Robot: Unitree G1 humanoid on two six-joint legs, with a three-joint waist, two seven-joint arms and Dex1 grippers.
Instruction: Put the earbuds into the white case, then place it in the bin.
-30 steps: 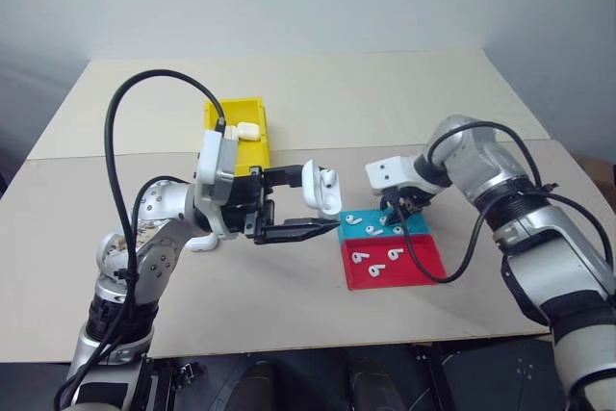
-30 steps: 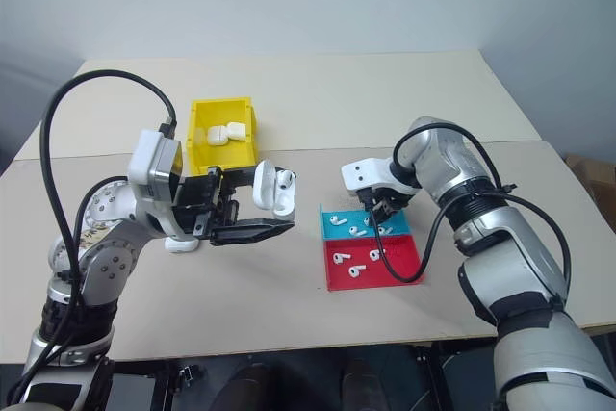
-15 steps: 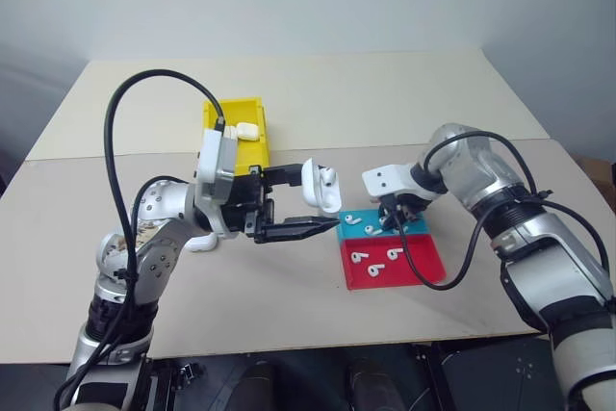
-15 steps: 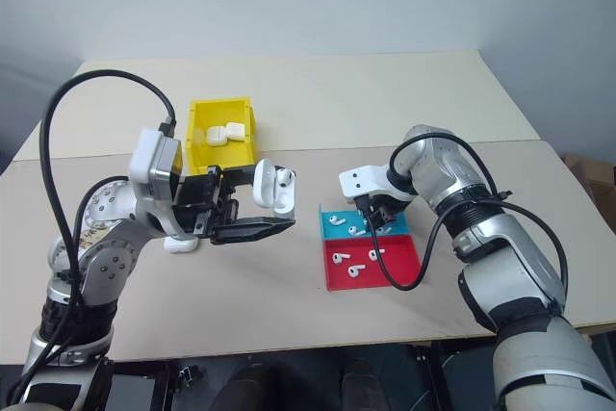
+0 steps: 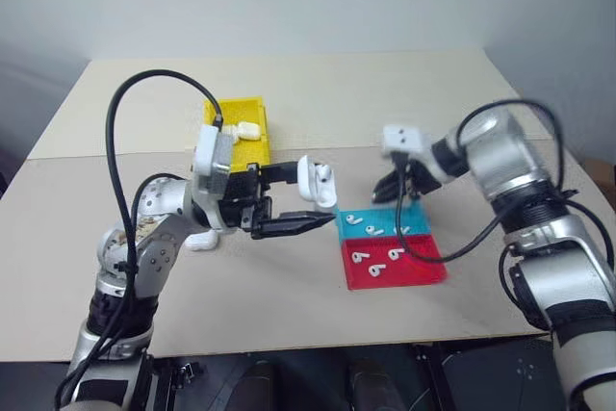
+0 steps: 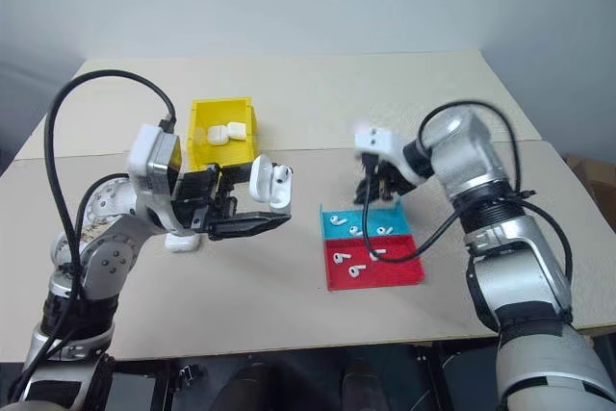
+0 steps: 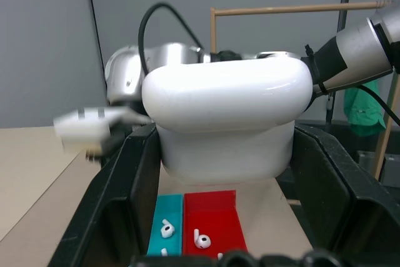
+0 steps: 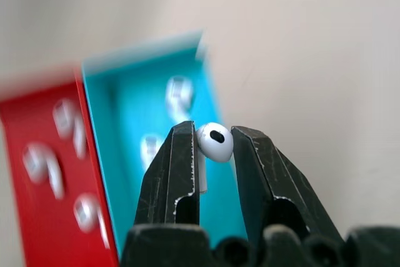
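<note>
My left gripper (image 5: 318, 197) is shut on the white case (image 5: 314, 183) and holds it above the table with the lid open; one earbud (image 5: 324, 172) sits in the case top. In the left wrist view the case (image 7: 228, 117) fills the space between the black fingers (image 7: 125, 204). My right gripper (image 5: 393, 190) hovers above the cyan half of the tray, shut on a single earbud (image 8: 214, 142). Several more earbuds (image 5: 371, 230) lie in the tray. The yellow bin (image 5: 255, 153) stands behind my left arm.
The flat red and cyan tray (image 5: 423, 271) lies right of centre on the beige table. White cases (image 6: 223, 132) lie inside the bin. Another small white item (image 5: 200, 240) rests on the table under my left arm. A seam between two tabletops runs behind the tray.
My right gripper closed on an earbud in the cyan tray half, then rose and turned its wrist with the earbud held. The left gripper and case stayed still.
</note>
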